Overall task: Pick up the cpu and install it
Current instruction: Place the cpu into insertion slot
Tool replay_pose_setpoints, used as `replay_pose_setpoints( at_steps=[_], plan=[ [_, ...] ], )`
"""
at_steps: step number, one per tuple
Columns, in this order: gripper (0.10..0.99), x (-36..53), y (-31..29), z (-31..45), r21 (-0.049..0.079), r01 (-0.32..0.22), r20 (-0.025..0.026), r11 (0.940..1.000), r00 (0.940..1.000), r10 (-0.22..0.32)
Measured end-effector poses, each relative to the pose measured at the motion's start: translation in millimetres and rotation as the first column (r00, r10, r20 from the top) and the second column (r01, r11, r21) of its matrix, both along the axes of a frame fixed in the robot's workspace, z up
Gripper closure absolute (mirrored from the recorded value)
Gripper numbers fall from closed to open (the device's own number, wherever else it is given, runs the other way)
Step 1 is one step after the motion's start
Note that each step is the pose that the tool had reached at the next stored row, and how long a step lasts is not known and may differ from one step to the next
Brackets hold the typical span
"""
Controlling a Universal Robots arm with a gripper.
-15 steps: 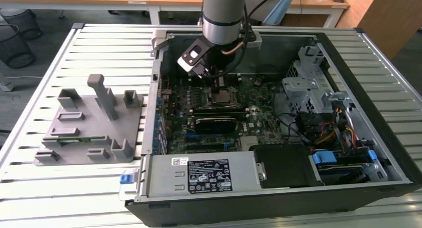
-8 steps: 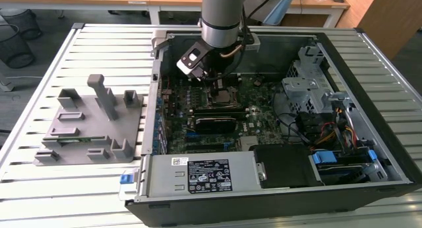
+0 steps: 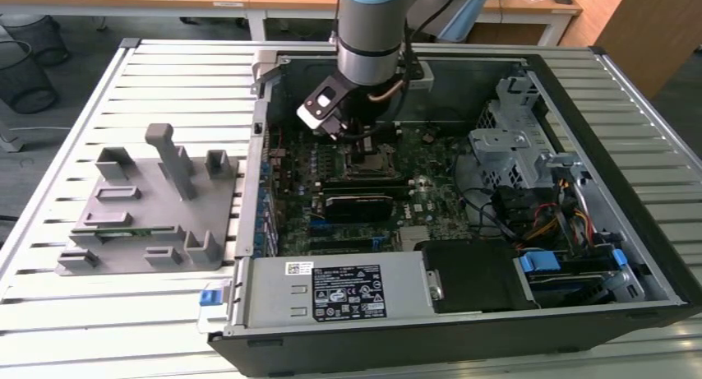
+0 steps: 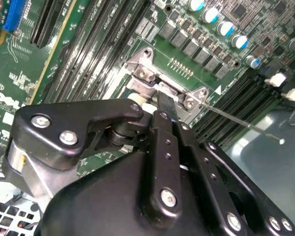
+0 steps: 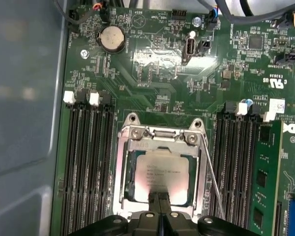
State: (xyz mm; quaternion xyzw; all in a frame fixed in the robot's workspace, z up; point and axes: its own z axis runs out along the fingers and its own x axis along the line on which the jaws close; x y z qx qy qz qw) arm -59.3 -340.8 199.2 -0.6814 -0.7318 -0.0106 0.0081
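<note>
In the first wrist view the cpu (image 5: 163,172), a small square chip with a shiny silver-grey top, lies flat inside the metal socket frame (image 5: 125,147) on the green motherboard. My gripper (image 5: 160,197) hangs over the chip's near edge with its two dark fingers pressed together and nothing between them. Whether they touch the chip I cannot tell. The second wrist view shows the gripper (image 4: 163,101) with its tips at the socket's hinge (image 4: 187,101). From the exterior view, the gripper (image 3: 348,136) is low inside the open computer case, above the socket (image 3: 371,159).
A thin socket lever (image 5: 211,182) runs along one side of the frame. Memory slots flank the socket, and one holds a green stick (image 5: 263,182). A grey plastic fixture (image 3: 148,206) stands on the slatted table at the exterior view's left. Case walls (image 3: 614,67), drive cages and cables surround the board.
</note>
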Motion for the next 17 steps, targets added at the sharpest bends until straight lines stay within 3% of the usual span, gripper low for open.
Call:
replay_pose_setpoints(
  at_steps=[6, 11, 17],
  plan=[
    [0.98, 5.1, 0.1, -0.1, 0.001, 0.0, -0.0003, 1.0, 1.0, 0.0],
    [0.98, 5.1, 0.1, 9.5, 0.001, 0.0, -0.0007, 1.0, 1.0, 0.0],
    [0.98, 6.1, 0.0, 9.7, 0.001, 0.0, -0.0009, 1.0, 1.0, 0.0]
  ],
)
